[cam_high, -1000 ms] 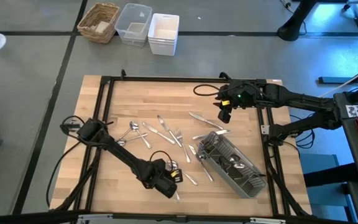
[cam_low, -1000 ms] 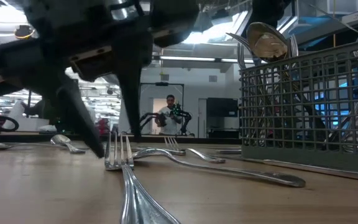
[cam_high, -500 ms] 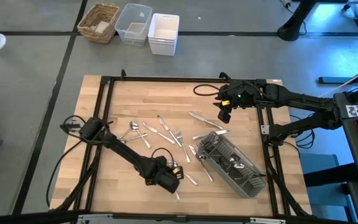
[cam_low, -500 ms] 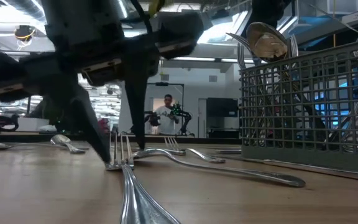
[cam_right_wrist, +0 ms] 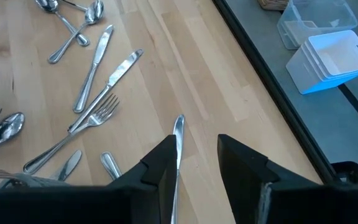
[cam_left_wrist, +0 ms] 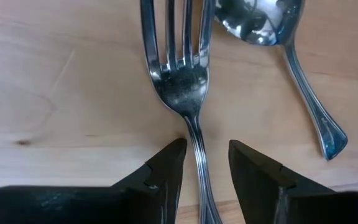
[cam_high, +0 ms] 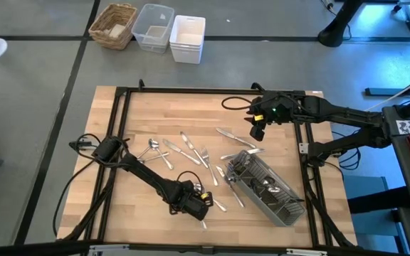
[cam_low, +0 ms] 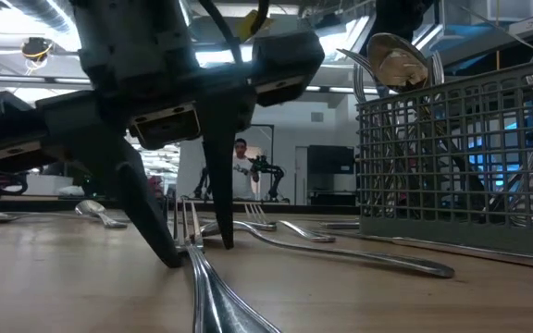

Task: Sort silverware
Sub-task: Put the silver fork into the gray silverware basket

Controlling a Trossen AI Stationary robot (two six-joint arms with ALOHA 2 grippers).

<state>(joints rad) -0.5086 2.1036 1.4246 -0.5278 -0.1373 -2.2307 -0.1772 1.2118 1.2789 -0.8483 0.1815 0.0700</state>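
Left gripper (cam_high: 202,206) has lowered toward the table since a second ago; right gripper (cam_high: 256,133) unmoved.

Low view: left fingers (cam_low: 160,227) down on the table, straddling a fork (cam_low: 197,268).

Left wrist: fingers parted, fork's neck between, ungripped; spoon (cam_left_wrist: 278,43) beside.

Right wrist: fingers apart, empty, above a knife (cam_right_wrist: 174,155).

fork (cam_left_wrist: 182,81): tines and handle end cut off in left wrist view | spoon (cam_left_wrist: 272,37): bowl partly cropped

Overhead view angled down; table-level view across; both wrist views close, all sharing scattered silverware (cam_high: 191,153).
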